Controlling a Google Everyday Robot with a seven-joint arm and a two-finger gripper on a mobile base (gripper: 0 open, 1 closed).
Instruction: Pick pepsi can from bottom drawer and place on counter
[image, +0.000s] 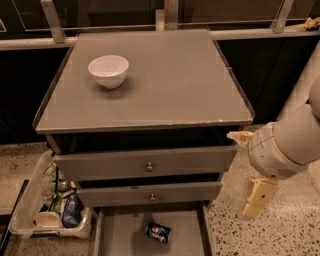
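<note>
Status at inspection: task not started in any visible respect.

The small dark blue metal pepsi can (158, 232) lies on its side on the floor of the wide, shallow grey bottom drawer (120, 236). The drawer is pulled open below the front edge of the counter. The can sits near the middle of the drawer, clear of both side walls.

The large flat grey glossy counter (170, 85) carries only a white round ceramic bowl (108, 70), toward its rear left corner. The front half and the whole right side are bare.

The cream-coloured end effector (256, 199) hangs beyond the front right corner of the counter, below counter level and beside the two grey knobbed drawer fronts (145, 166). It is well apart from the can and touches nothing. It is wide open; it carries no object.

Outstanding: reach into the drawer, grasp the can, lift it and set it on the counter. The can's sideways attitude may let it roll on contact.
</note>
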